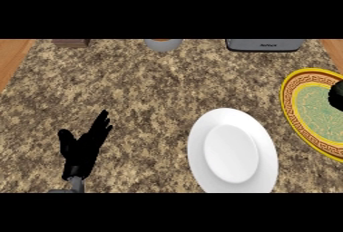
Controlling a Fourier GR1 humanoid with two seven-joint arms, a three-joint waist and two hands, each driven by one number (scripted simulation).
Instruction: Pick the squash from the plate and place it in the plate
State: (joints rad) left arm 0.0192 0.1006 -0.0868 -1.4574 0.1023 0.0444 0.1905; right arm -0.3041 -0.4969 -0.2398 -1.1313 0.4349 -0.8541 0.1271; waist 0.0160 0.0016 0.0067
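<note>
Counter (154, 90), one, speckled brown granite, with wood showing at both upper corners. Plates, two: one plain white plate (232, 152), nothing on it, lower centre-right; one plate with a yellow patterned rim and green centre (309, 108), at the right edge, partly cut off. On the patterned plate, one dark object (337, 97) at the frame's edge; whether it is the squash or the right hand cannot be told. Left hand (81, 147), one, lower left, black, fingers straight and pointing up, thumb out to the side, holding nothing, well apart from both plates. Along the far edge, three partly cut-off items: one brown block (71, 43), one grey round vessel (164, 45), one dark grey appliance (261, 45).
</note>
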